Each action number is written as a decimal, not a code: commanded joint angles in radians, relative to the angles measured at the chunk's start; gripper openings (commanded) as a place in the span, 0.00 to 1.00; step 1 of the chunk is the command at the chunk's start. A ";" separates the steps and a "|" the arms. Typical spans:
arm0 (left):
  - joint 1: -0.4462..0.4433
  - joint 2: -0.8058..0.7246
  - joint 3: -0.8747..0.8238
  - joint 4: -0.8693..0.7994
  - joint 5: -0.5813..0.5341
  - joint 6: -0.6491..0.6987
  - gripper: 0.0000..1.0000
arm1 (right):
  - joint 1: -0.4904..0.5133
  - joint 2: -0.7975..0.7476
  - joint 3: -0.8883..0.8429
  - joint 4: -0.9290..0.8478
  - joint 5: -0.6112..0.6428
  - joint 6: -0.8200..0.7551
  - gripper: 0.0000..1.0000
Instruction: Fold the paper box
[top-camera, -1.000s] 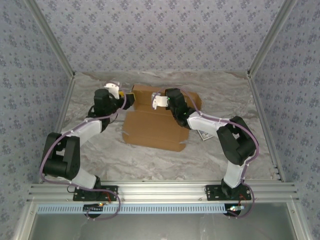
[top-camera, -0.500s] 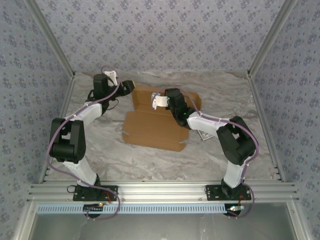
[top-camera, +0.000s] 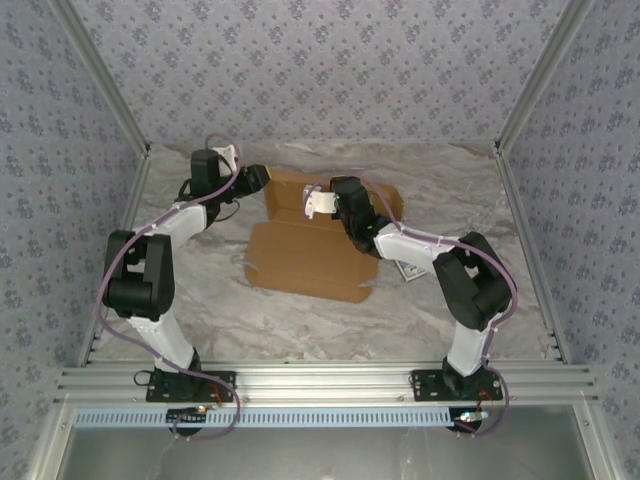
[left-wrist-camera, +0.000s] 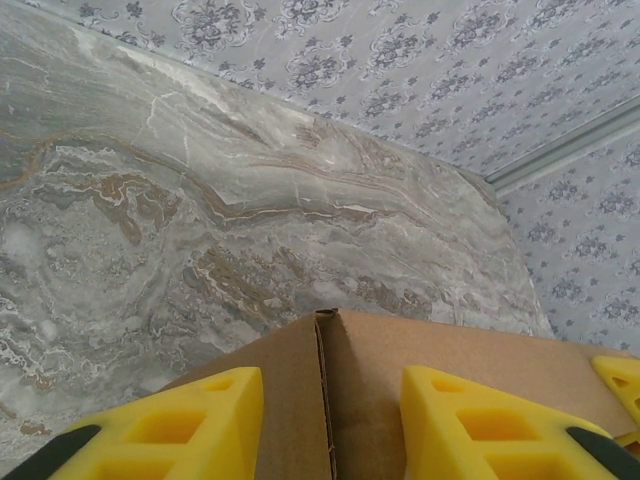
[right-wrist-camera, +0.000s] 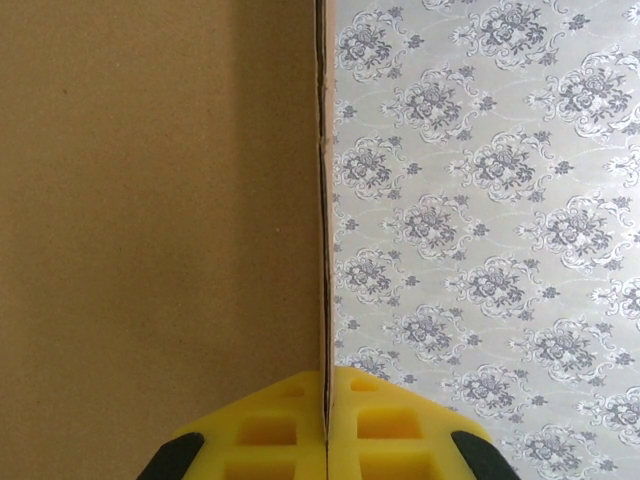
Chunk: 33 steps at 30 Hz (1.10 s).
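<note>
On marbled table (top-camera: 200, 300), floral walls (top-camera: 320, 70) around, right gripper (right-wrist-camera: 326, 390) clamps paper box (top-camera: 305, 258); left gripper (left-wrist-camera: 331, 400) apart.

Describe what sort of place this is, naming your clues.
Probably a robot test cell: silver aluminium rails, patterned wall panels enclosing a grey marble-look tabletop, and two arms bolted at its edge, reaching a plain brown cardboard paper box.

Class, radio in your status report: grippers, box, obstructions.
Left gripper open at corner of box. Right gripper shut on its flap. Small card beside it, by right arm.
</note>
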 joint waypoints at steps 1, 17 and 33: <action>0.007 0.025 -0.007 0.001 0.027 -0.014 0.41 | 0.004 0.019 0.002 0.023 0.018 -0.010 0.00; 0.047 0.040 -0.110 0.026 0.009 -0.038 0.29 | 0.004 0.025 0.003 0.016 0.020 -0.005 0.00; 0.051 -0.044 -0.077 0.051 0.010 -0.057 0.49 | 0.004 0.031 0.003 0.013 0.023 -0.004 0.00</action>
